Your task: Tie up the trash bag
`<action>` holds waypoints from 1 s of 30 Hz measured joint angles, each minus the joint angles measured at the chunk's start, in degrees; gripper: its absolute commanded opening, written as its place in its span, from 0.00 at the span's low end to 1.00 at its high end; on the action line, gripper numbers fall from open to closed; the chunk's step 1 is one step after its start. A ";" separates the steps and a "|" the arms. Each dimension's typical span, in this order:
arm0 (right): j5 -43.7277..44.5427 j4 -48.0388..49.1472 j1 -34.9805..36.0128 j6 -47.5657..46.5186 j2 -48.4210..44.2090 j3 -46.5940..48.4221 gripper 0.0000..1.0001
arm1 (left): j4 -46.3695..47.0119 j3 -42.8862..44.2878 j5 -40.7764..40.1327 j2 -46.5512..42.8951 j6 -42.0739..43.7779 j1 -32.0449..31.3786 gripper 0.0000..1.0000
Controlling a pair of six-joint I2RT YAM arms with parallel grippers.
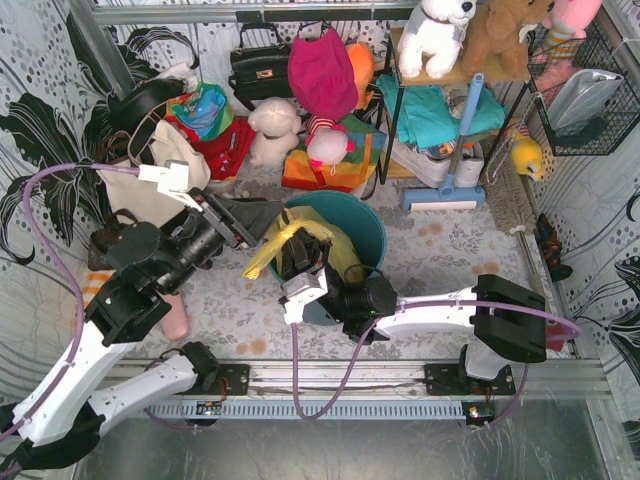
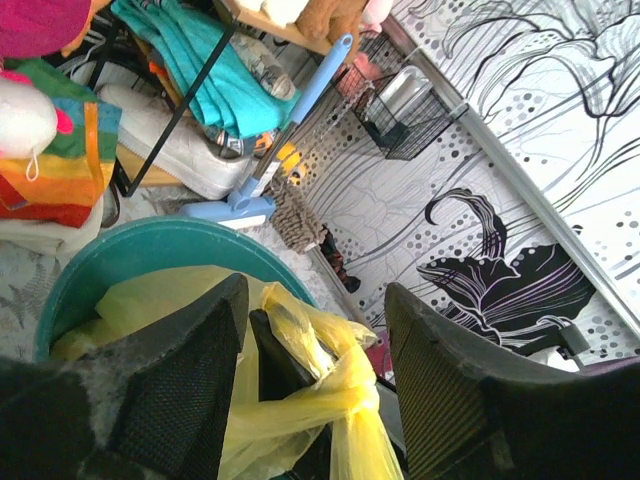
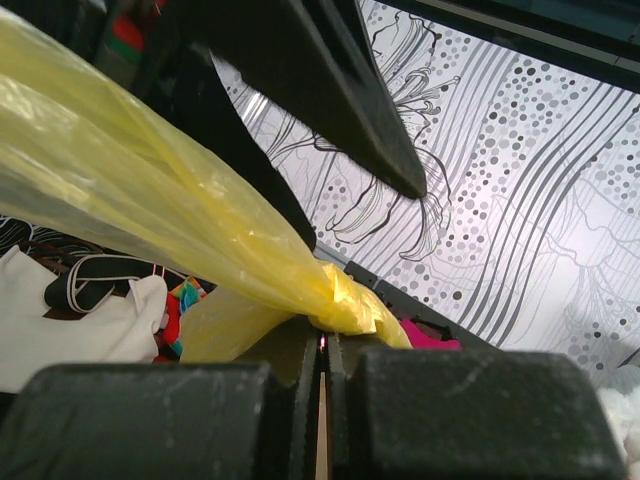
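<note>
At one teal bin (image 1: 372,228), one trash bag (image 1: 310,228): right fingers (image 3: 160,420) tight on its plastic, left fingers (image 2: 180,390) wide.

On the table (image 1: 450,245), spread with a pale flowered cloth: a round teal bin (image 1: 372,235) upright near the middle; behind it a white plush toy (image 1: 272,130) and a rainbow-striped bag (image 1: 308,177); at the far left a cream tote (image 1: 165,160); toward the back right a black-legged rack (image 1: 390,140) and a blue floor wiper (image 1: 445,195).
</note>
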 measured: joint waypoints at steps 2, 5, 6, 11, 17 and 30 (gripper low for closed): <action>-0.02 -0.02 0.00 0.00 0.00 0.02 0.00 | -0.46 0.04 0.07 1.09 -0.55 0.00 0.62; -0.02 0.00 0.00 0.00 0.00 0.00 0.00 | -1.29 0.02 0.31 2.34 -1.18 0.00 0.57; -0.02 0.00 0.00 0.00 0.00 0.00 0.00 | -1.46 0.02 0.37 2.75 -1.27 0.00 0.55; -0.02 0.00 0.00 0.02 0.00 0.00 0.00 | -2.73 0.02 0.31 3.48 -1.77 0.00 0.51; -0.02 0.00 0.00 0.00 0.00 0.00 0.00 | -3.15 0.02 0.04 3.61 -1.79 0.00 0.44; -0.07 -0.11 -0.11 -0.20 0.00 -0.17 0.00 | -2.71 1.29 -0.70 5.03 -1.57 0.07 0.00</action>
